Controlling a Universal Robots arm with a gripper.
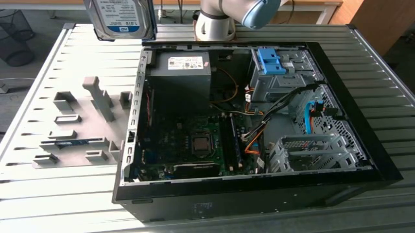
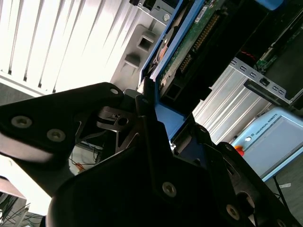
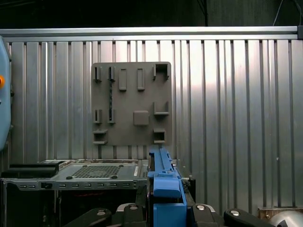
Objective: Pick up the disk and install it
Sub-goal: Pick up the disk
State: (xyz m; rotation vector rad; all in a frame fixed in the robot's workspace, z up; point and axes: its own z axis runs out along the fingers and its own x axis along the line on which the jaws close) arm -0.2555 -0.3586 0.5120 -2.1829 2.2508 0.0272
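The disk (image 1: 121,18) hangs high above the table's far edge at the exterior view's left, its silver face and white-and-blue label turned toward that camera. In the first wrist view its bright blue caddy (image 3: 164,187) stands edge-on between the black fingers of my gripper (image 3: 163,210), which is shut on it. The second wrist view shows the disk's green circuit board (image 2: 191,40) and blue caddy edge rising out of the gripper (image 2: 158,125). The open computer case (image 1: 363,160) lies well below and to the exterior view's right of the disk.
Inside the case are a dark power-supply box (image 1: 181,77), a motherboard (image 1: 194,141), a blue bracket (image 1: 272,60) on the far drive bay and a metal drive cage (image 1: 311,150). A grey fixture plate (image 1: 84,121) lies on the ribbed table beside the case. The arm's base (image 1: 217,22) stands behind.
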